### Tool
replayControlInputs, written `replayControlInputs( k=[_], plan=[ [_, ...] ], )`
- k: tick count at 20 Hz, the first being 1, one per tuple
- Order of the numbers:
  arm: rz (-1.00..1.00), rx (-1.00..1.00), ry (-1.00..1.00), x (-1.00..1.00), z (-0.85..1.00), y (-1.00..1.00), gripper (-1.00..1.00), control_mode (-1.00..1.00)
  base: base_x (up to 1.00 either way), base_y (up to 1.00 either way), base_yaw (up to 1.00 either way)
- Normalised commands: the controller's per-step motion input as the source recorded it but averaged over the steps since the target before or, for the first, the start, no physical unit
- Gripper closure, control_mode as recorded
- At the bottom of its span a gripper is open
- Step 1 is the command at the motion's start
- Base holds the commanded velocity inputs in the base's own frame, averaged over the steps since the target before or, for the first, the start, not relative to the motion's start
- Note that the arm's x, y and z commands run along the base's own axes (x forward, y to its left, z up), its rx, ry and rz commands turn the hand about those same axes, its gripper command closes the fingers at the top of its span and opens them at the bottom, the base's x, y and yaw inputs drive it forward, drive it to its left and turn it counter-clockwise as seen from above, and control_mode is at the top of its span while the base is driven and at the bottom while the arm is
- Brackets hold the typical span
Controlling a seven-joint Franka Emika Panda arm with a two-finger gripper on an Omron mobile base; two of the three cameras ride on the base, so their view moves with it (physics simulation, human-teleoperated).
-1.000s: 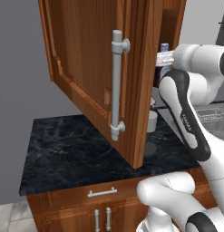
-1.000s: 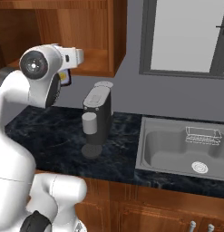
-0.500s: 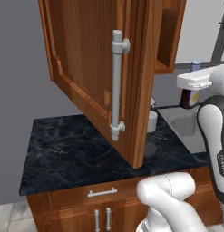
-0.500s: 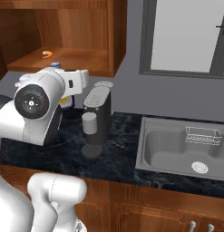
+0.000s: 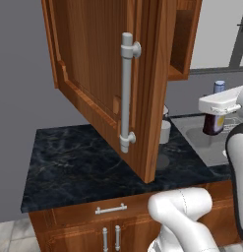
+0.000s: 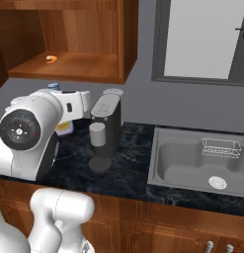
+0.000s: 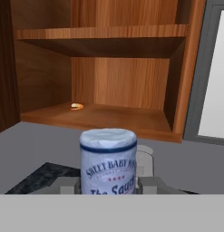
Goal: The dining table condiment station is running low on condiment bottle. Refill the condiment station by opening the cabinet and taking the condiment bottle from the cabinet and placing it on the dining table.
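The gripper [image 7: 109, 188] is clamped on the condiment bottle [image 7: 108, 161], its two grey fingers [image 7: 68, 185] pressed to either side of the white label just below the pale cap. The bottle hangs in the air outside the open cabinet [image 5: 110, 83], above the black counter [image 6: 121, 170] beside a grey coffee machine [image 6: 104, 129]. A small orange item [image 7: 76, 107] lies on the cabinet's lower shelf.

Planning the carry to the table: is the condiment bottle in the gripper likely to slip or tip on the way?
The condiment bottle looks rigid with a smooth, glossy label, so probably somewhat slippery. The gripper clamps it on both sides, so tipping seems unlikely for now. Cap about as wide as the body: probably stable once set down.
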Motion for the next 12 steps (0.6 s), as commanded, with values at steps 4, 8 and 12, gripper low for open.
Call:
replayControlInputs(
  k=[4, 8, 12],
  plan=[
    [0.0, 0.0, 0.0, 0.0, 0.0, 0.0, 1.0, -1.0, 0.0, 0.0, 0.0],
    [0.0, 0.0, 0.0, 0.0, 0.0, 0.0, 1.0, -1.0, 0.0, 0.0, 0.0],
    [0.0, 0.0, 0.0, 0.0, 0.0, 0.0, 1.0, -1.0, 0.0, 0.0, 0.0]
  ],
)
